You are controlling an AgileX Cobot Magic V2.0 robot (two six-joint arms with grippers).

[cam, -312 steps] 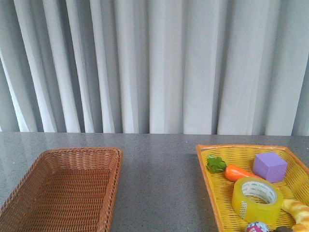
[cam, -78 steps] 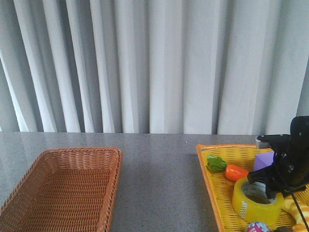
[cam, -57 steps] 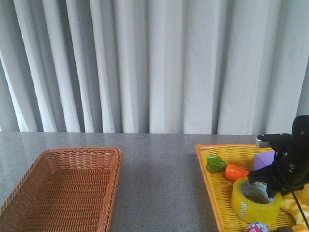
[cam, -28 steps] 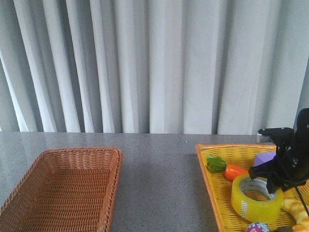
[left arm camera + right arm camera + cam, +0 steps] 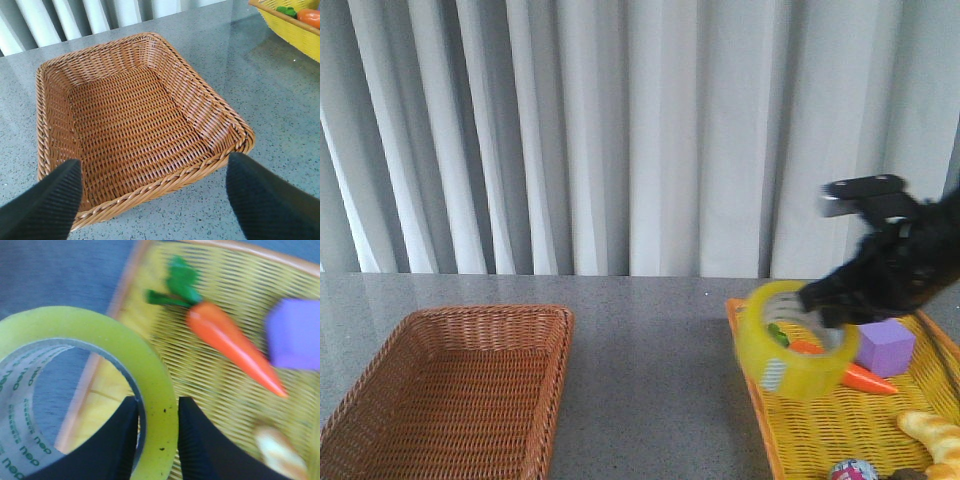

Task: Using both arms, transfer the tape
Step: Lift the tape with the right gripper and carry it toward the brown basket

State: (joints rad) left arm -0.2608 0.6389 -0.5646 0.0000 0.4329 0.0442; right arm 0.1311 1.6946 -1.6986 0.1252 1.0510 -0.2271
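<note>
The yellow tape roll (image 5: 790,345) hangs in the air over the left edge of the yellow basket (image 5: 840,430), held by my right gripper (image 5: 823,308). In the right wrist view the two black fingers (image 5: 197,440) pinch the roll's wall (image 5: 159,400), one inside the core and one outside. The white printed core (image 5: 22,390) shows. My left gripper (image 5: 155,200) is open and empty, its wide-apart fingers (image 5: 45,200) hovering over the near rim of the brown wicker basket (image 5: 135,115). The left arm is out of the front view.
The yellow basket holds a toy carrot (image 5: 855,377), a green leafy toy (image 5: 175,282), a purple cube (image 5: 886,346), a bread piece (image 5: 932,430) and a small ball (image 5: 852,470). The brown basket (image 5: 450,390) sits at the left. Grey curtains hang behind.
My right gripper closed on the tape roll, lifted it out of the yellow basket and carried it up and left. The carrot now lies uncovered.
</note>
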